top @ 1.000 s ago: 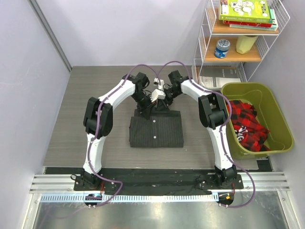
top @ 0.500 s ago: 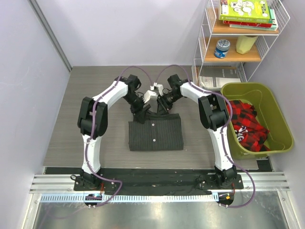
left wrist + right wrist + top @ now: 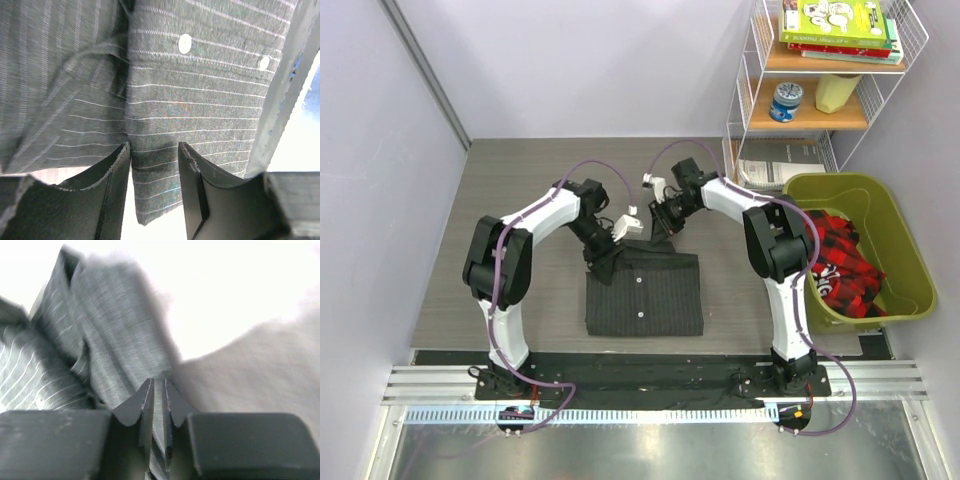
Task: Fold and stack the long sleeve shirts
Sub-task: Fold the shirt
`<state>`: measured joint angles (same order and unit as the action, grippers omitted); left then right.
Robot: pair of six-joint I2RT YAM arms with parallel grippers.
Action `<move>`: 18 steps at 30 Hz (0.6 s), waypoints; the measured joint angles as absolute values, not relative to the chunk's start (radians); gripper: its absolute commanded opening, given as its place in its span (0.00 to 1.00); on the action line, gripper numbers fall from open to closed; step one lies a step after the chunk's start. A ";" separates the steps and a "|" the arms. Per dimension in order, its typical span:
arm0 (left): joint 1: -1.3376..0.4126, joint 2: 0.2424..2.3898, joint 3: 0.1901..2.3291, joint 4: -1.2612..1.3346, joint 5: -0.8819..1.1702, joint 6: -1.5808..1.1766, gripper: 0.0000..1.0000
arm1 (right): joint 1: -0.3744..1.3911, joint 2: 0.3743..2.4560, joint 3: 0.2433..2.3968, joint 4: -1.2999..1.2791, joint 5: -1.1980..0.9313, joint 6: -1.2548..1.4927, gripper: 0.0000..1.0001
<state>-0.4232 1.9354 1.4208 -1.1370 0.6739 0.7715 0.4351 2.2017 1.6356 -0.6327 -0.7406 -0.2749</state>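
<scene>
One long sleeve shirt [image 3: 645,295], dark charcoal with pale pinstripes and white buttons, lies folded into a rectangle in the middle of the table. My left gripper [image 3: 603,262] is at its far left corner. In the left wrist view the jaws [image 3: 154,150] stand apart, with a hanging edge of the shirt [image 3: 200,100] loose between them. My right gripper [image 3: 658,232] is at the shirt's far edge, right of centre. In the right wrist view it [image 3: 158,385] is shut on a thin fold of the shirt [image 3: 110,340], which is lifted a little.
A green bin [image 3: 910,290] holding red plaid clothes [image 3: 840,260] stands at the right of the table. A white wire shelf [image 3: 820,80] with books, a tin and a cup stands at the back right, with papers [image 3: 780,170] beneath it.
My left arm has swung left and nearer, from the shirt's far middle to its far left corner. The right gripper has stayed on the far edge. The shirt has slid slightly nearer.
</scene>
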 measured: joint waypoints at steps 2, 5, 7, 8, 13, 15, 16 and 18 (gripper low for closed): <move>-0.423 1.924 1.435 -1.129 0.674 0.769 0.45 | 0.415 2.196 1.657 -0.601 -0.708 -0.241 0.16; -0.426 1.923 1.463 -1.113 0.674 0.767 0.52 | 0.397 2.190 1.678 -0.568 -0.693 -0.210 0.28; -0.431 1.923 1.493 -1.108 0.674 0.762 0.53 | 0.386 2.183 1.686 -0.561 -0.696 -0.197 0.29; -0.433 1.923 1.505 -1.104 0.675 0.760 0.54 | 0.384 2.181 1.691 -0.563 -0.704 -0.191 0.29; -0.465 1.927 1.550 -1.070 0.679 0.731 0.58 | 0.393 2.177 1.698 -0.598 -0.807 -0.173 0.28; -0.487 1.934 1.550 -1.050 0.682 0.717 0.59 | 0.402 2.177 1.698 -0.621 -0.849 -0.169 0.27; -0.501 1.940 1.550 -1.040 0.682 0.710 0.60 | 0.407 2.178 1.698 -0.629 -0.867 -0.169 0.27; -0.531 1.954 1.548 -1.015 0.682 0.696 0.61 | 0.418 2.178 1.698 -0.640 -0.898 -0.169 0.27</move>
<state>-0.5308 1.9537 1.5478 -1.0145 0.6819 0.6956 0.4183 2.1780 1.6981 -0.6395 -0.8978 -0.1692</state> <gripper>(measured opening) 0.593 0.276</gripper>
